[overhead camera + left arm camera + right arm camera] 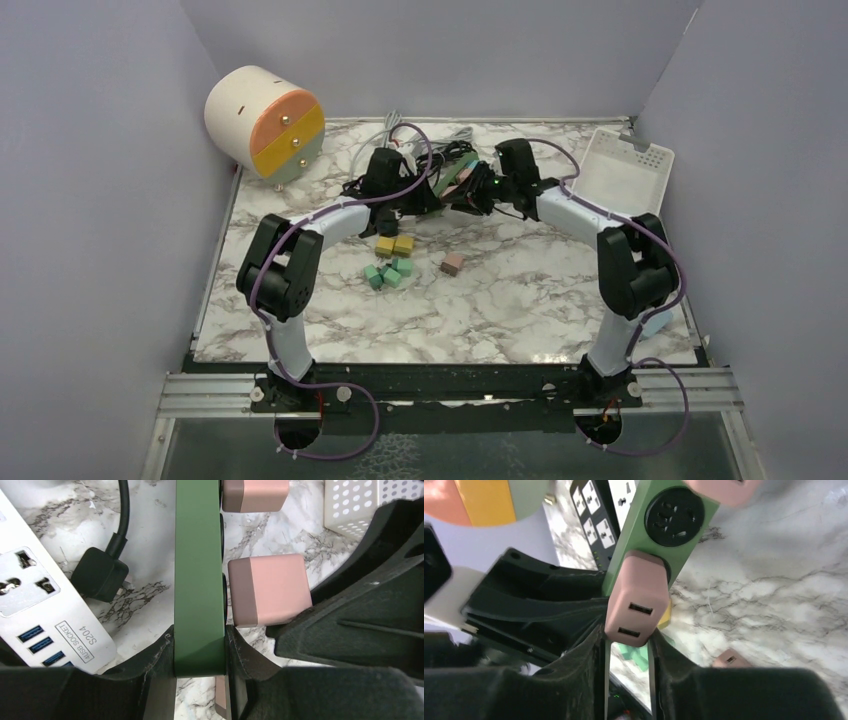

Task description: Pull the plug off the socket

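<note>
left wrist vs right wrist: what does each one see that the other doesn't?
Left wrist only: white strip with USB ports, a loose black plug, the basket.
Right wrist only: the empty socket on the green strip's face, the black strip, the drum, green cubes.
Both: the green strip clamped by the left gripper, the pink adapter plugged into it with the right gripper on its sides, the marble table.

Plug (636, 605) in socket strip (636, 540); cubes (392, 262) before it; bin (615, 185) right; drum (265, 122) left.
</note>
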Motion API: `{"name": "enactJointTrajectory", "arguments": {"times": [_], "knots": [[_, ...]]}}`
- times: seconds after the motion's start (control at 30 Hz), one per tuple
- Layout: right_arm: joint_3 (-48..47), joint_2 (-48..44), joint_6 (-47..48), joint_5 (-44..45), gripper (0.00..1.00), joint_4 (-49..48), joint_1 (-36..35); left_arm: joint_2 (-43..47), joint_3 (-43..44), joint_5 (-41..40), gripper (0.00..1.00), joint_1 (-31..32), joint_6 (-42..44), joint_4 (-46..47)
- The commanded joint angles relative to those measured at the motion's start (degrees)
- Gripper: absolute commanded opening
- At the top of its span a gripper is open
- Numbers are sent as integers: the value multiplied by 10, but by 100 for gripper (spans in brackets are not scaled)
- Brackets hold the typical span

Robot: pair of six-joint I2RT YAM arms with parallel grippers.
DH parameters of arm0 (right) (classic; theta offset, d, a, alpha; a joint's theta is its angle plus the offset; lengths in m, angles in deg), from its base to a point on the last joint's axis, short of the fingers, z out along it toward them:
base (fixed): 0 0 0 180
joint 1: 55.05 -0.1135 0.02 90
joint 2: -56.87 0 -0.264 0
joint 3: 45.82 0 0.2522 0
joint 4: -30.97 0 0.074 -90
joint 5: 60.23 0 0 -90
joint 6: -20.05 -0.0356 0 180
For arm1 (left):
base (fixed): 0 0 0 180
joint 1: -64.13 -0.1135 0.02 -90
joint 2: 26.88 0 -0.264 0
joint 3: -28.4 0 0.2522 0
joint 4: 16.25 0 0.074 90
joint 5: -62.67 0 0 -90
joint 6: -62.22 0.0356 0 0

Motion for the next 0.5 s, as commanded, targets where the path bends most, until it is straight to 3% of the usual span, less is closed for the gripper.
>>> {"name": "enactJointTrajectory", "arguments": {"times": [0.0,0.03,0.07,0.2,0.37,0.47], "knots": [[-28,-1,-3,25,12,-5,0,44,10,-3,0,2,17,56],[-31,-1,1,29,2,0,0,44,11,-5,0,1,19,56],[-34,-2,8,33,1,7,0,43,11,-6,0,1,18,54],[-61,-10,73,68,1,55,-2,40,14,-19,0,1,18,42],[-132,-48,223,280,1,164,-37,19,42,-38,0,1,24,0],[-131,-73,257,308,1,167,-37,11,51,-50,0,1,23,-10]]}}
